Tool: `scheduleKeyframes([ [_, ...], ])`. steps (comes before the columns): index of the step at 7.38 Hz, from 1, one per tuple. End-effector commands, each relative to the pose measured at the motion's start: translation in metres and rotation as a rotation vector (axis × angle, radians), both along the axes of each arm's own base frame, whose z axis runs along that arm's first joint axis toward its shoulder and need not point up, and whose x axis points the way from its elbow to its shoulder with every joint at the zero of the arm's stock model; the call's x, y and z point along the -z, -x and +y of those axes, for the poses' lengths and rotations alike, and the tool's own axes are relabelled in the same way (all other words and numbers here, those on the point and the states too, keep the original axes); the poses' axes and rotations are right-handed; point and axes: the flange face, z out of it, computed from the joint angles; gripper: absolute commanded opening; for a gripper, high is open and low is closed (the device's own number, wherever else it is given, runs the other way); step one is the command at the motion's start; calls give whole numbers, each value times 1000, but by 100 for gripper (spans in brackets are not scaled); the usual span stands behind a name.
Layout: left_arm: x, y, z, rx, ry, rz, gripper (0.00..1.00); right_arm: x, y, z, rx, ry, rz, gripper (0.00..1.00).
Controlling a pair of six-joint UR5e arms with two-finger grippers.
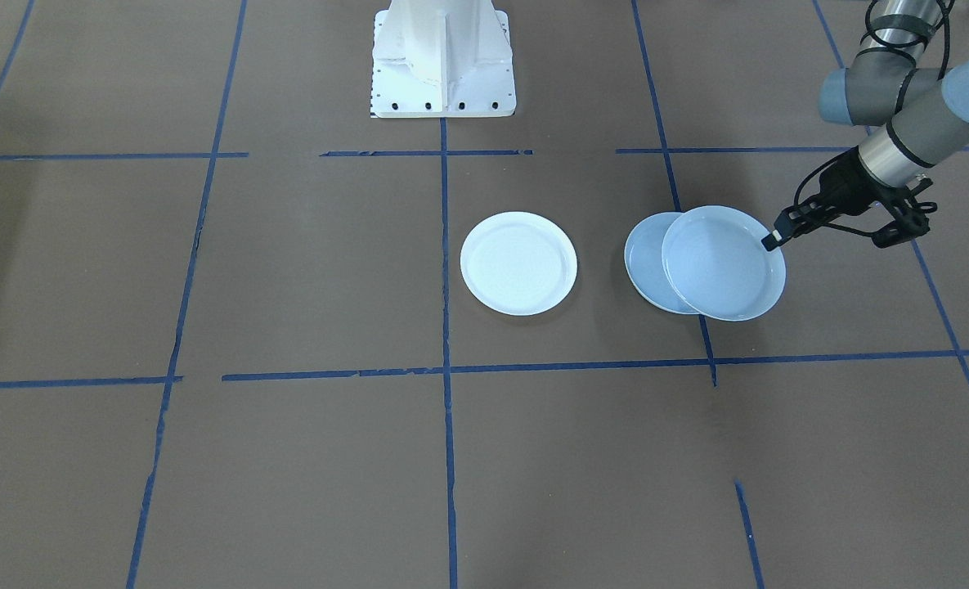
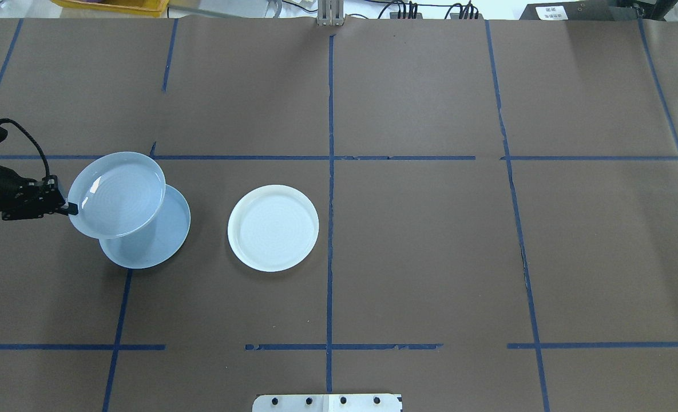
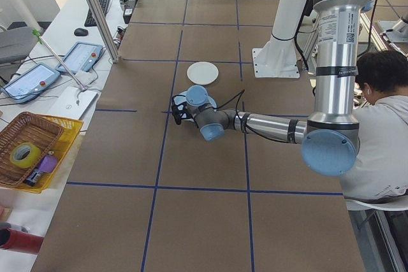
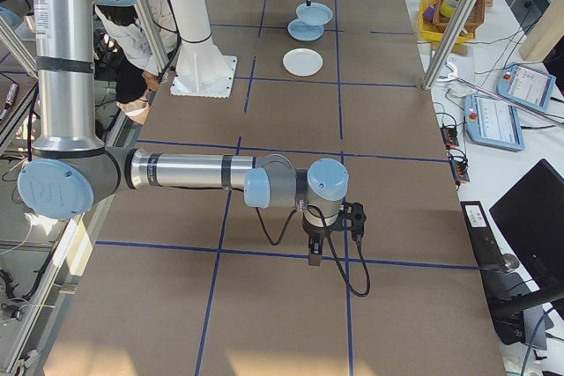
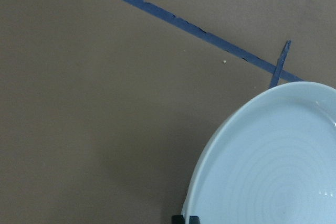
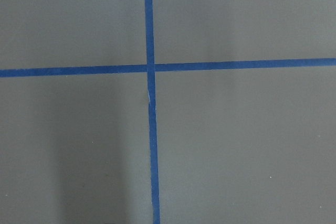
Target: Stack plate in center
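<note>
1. Pale-blue plate (image 2: 158, 247) lies flat on the counter (image 2: 430, 257), in the robot's left half. It sits on a line of blue tape (image 2: 330, 114), part of the grid that marks the brown covering.
2. Left arm (image 1: 909, 139) reaches in low from the counter's left side. Its wrist is angled toward the plates.
3. Right arm (image 4: 185, 171) is stretched over the counter's right end, well apart from all plates. Its wrist camera shows only a tape crossing.
4. Ringed plate (image 2: 118, 194), also pale blue and with faint concentric rings, is raised over the pale-blue plate. In the overhead view it covers that plate's far left part. In the right side view the two also overlap.
5. White plate (image 2: 273, 228) rests flat near the middle tape line, to the right of the blue pair. It touches neither of them.
6. Left pincer (image 2: 70, 209) is closed down to a narrow gap on the ringed plate's rim. It holds the edge nearest the arm and carries the plate by that edge alone.
7. Right pincer (image 4: 315, 257) points down at the counter. It shows only in the right side view, so I cannot tell whether it is open or closed.
</note>
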Motion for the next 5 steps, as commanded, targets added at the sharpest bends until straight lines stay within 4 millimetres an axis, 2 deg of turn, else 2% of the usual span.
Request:
scheduleKeyframes([
  [1,5,-22,8,-23,-3,-3,99,0,0,0,0,0,-1,100],
  [2,8,-21,9,-30,-4,7,100,0,0,0,0,0,-1,100],
  [3,32,-21,15,-71,-16,51,100,0,0,0,0,0,-1,100],
  [4,68,-22,18,-89,-37,97,100,0,0,0,0,0,-1,100],
  [5,111,-36,5,-77,-8,103,100,0,0,0,0,0,-1,100],
])
